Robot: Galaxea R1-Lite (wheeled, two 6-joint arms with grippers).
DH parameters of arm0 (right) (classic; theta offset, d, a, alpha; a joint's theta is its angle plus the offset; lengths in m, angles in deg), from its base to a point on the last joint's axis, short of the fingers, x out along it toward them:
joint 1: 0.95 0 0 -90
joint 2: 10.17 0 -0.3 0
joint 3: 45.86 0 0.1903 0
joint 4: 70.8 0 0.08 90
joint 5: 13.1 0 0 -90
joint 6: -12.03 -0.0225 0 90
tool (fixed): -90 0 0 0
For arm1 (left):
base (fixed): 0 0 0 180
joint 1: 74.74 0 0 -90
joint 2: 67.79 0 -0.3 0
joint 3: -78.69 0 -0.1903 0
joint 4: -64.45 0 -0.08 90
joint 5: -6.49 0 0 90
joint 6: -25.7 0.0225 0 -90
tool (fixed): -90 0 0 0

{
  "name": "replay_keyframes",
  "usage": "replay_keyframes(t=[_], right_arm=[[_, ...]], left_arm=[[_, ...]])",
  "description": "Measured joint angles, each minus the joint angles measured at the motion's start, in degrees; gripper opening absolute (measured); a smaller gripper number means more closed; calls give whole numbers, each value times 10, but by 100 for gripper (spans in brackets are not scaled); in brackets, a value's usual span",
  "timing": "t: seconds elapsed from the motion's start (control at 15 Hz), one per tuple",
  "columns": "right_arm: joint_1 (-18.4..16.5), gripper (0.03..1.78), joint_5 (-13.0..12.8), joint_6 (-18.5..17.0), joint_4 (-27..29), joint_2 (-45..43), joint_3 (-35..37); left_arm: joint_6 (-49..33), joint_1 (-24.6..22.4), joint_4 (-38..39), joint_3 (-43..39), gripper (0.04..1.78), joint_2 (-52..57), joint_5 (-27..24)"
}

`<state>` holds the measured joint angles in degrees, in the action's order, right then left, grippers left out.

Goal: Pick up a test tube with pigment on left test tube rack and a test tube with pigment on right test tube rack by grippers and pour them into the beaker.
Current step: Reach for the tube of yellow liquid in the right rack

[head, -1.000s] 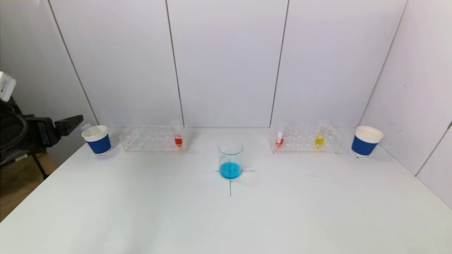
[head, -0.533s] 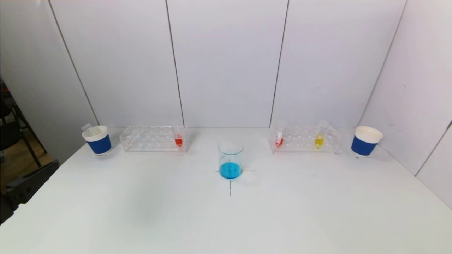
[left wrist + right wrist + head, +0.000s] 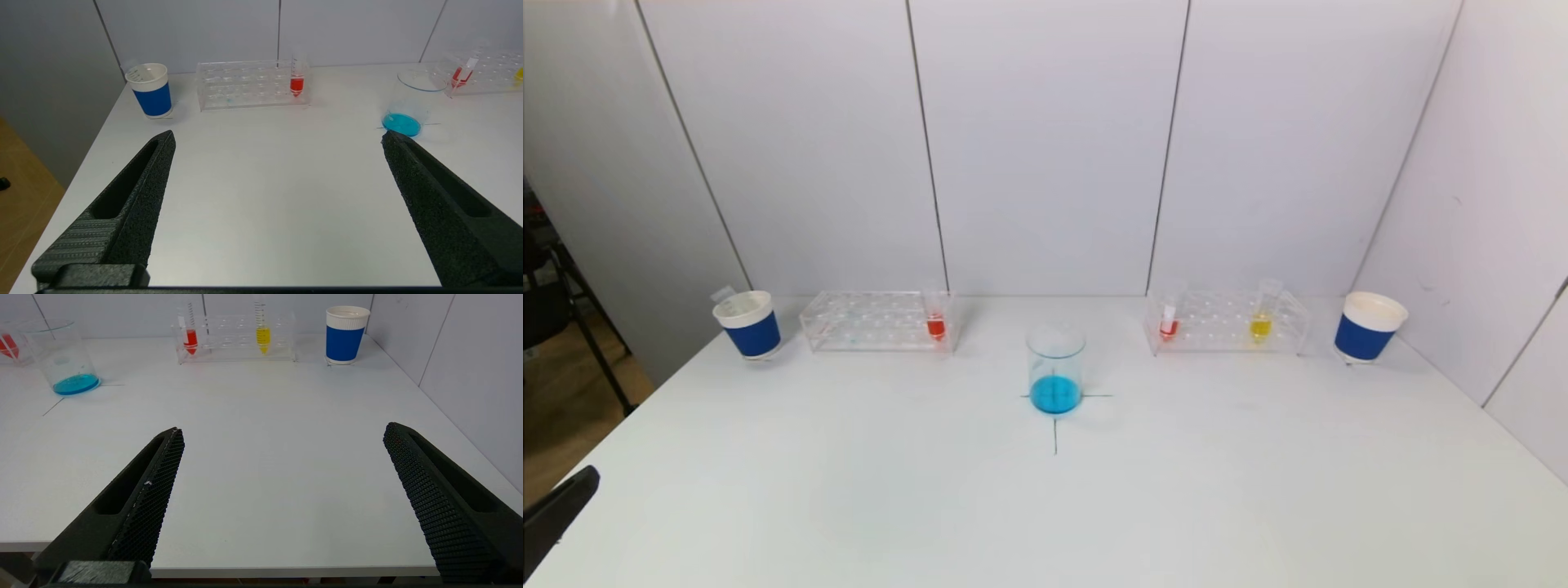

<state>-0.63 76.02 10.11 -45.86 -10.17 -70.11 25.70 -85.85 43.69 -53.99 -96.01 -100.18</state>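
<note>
White bench (image 3: 849, 490) with a thin black cross. Beaker (image 3: 1055, 380) — clear, blue liquid at the bottom. Clear racks: left rack (image 3: 874, 321) holds a red tube (image 3: 935, 313); right rack (image 3: 1225, 322) a red (image 3: 1169, 318) and a yellow tube (image 3: 1263, 314). Two cups (image 3: 747, 324) (image 3: 1369, 327) — white with blue bands. Hands (image 3: 278, 136) (image 3: 282, 433) black, textured.

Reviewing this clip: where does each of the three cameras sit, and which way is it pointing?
Head: high, looking forward and down at the table; only the left gripper shows, at the near left edge.
Left wrist: low at the near left, facing the left rack and beaker between its open fingers.
Right wrist: low at the near right, facing the right rack between open right gripper fingers.
All share the beaker.
</note>
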Motion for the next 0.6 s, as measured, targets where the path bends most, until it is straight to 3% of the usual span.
replay_keyframes(t=[0.33, 0.6], right_arm=[[0, 177, 0, 0, 0, 0, 0], [0, 177, 0, 0, 0, 0, 0]], left_arm=[[-21, 0, -111, 10, 176, 101, 13], [-25, 3, -119, 26, 176, 124, 34]])
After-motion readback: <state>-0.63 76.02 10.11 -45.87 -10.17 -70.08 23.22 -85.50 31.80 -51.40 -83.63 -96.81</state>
